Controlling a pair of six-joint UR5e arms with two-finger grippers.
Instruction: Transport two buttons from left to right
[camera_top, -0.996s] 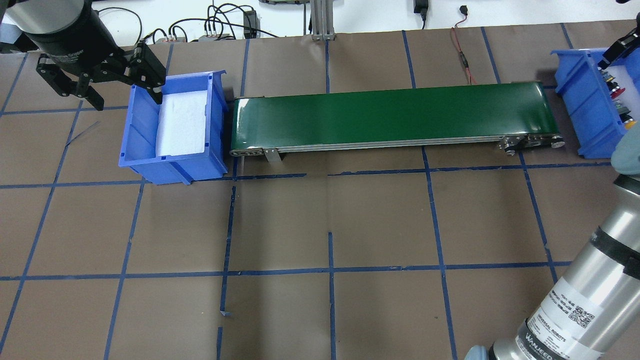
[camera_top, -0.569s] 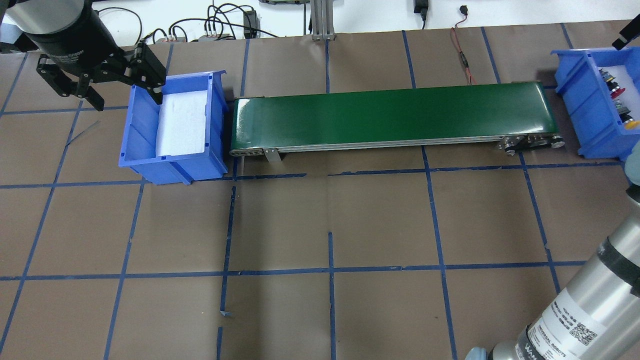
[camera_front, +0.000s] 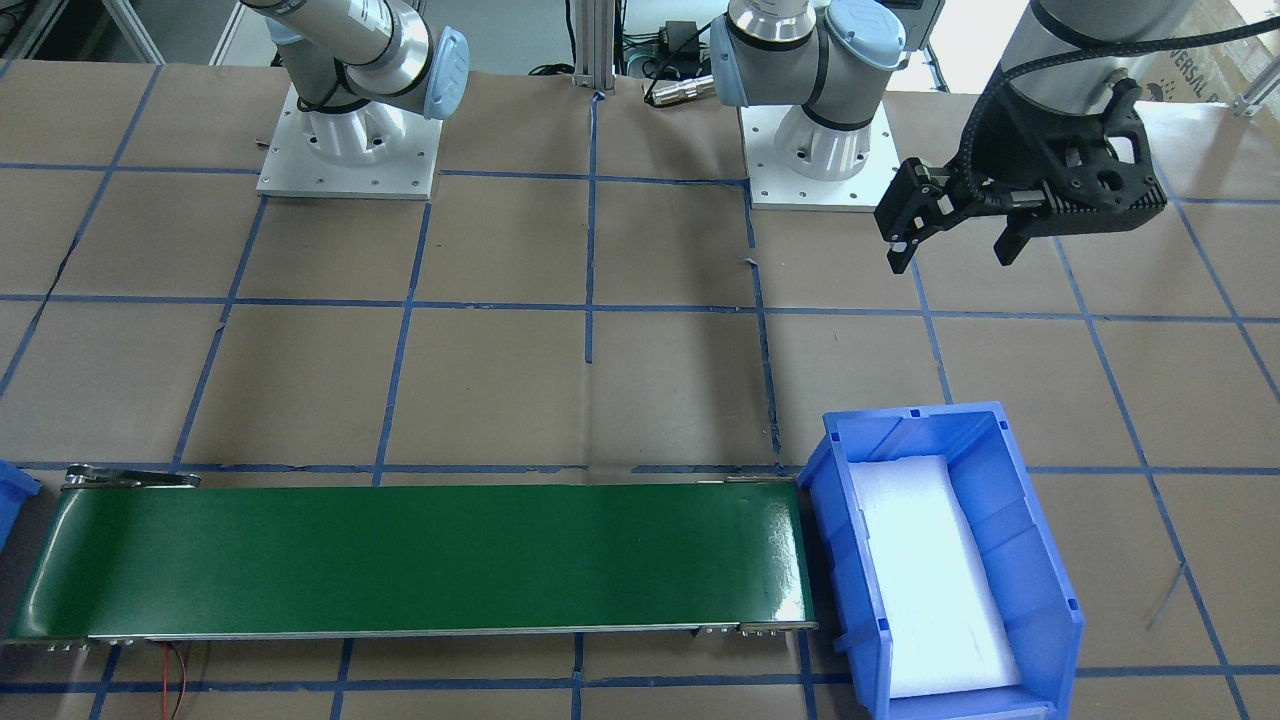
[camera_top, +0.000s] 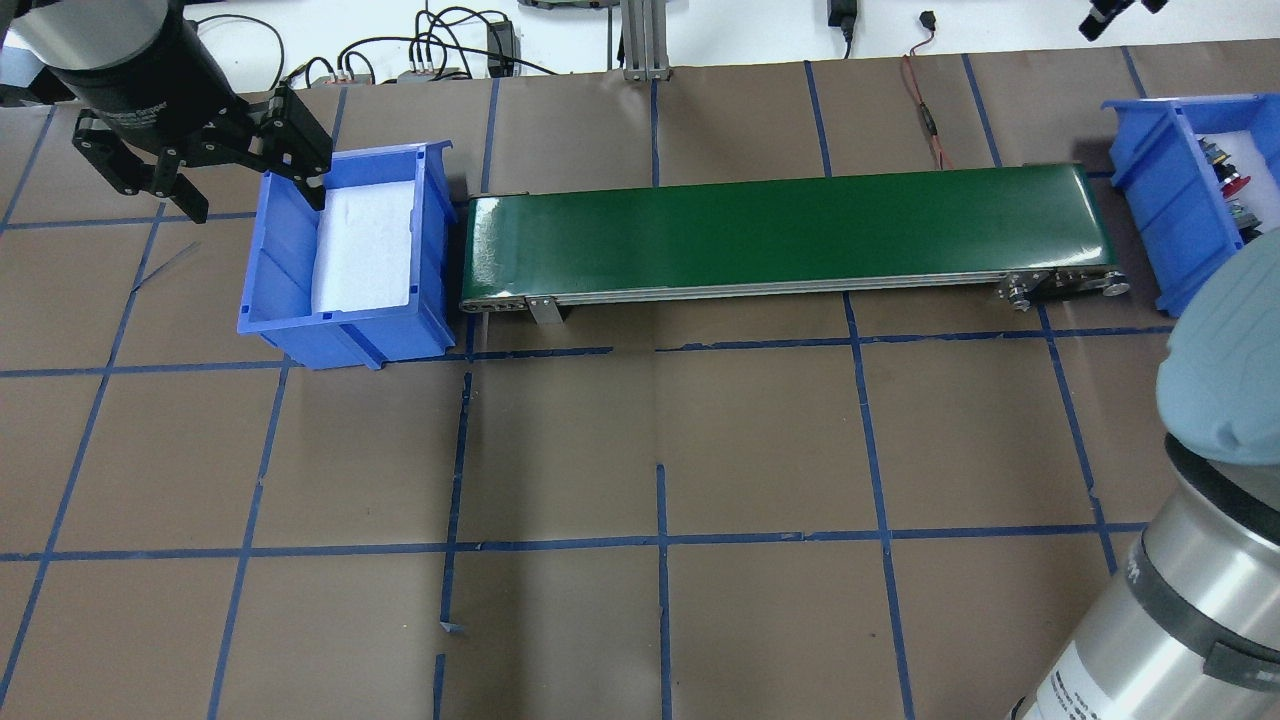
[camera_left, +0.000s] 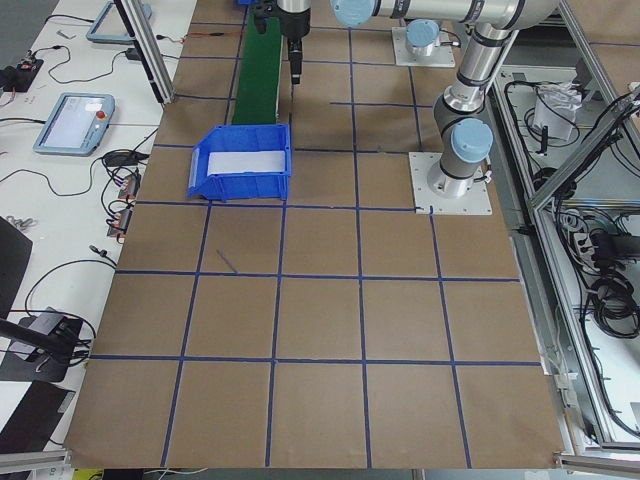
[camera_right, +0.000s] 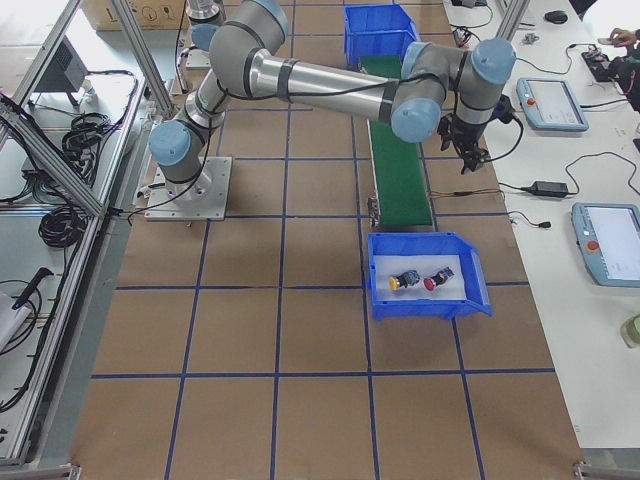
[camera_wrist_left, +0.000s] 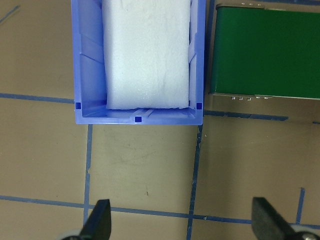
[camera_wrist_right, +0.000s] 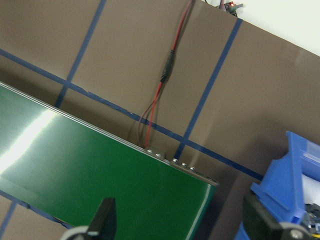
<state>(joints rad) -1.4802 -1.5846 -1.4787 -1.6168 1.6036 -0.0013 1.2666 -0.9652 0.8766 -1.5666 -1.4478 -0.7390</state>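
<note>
The table (camera_top: 700, 450), covered in brown paper with a grid of blue tape, carries a long green conveyor (camera_top: 790, 235) that runs across it from the robot's left to its right.

The right arm (camera_right: 320, 85) stretches over the conveyor's right end. The left arm (camera_front: 1080, 50) comes down past the conveyor's left end, on the robot's side.

Touching or just beside the conveyor's left end stands the left bin (camera_top: 270, 260), blue, with only a white foam pad (camera_top: 365, 245) on its floor. Just off the conveyor's right end stands the right bin (camera_right: 425, 310), also blue and also lined in white.

The left gripper (camera_front: 950, 255) hangs above the table beyond the conveyor's left end, towards the robot. Its wrist view shows its fingers (camera_wrist_left: 100, 220) set wide apart with nothing between them, and bare paper below.

The right gripper (camera_wrist_right: 182, 222) hangs above the conveyor's far edge, near the right end, on the side away from the robot. Its fingers (camera_wrist_right: 105, 217) are likewise spread wide and hold nothing. The red cable (camera_wrist_right: 160, 95) that leaves the conveyor's far edge lies ahead of it on the paper.

Both buttons lie in the bin off the conveyor's right end, side by side on the white lining with a small gap between them. The yellow-capped button (camera_right: 404, 281) is on the robot's side of the red-capped button (camera_right: 435, 281).
</note>
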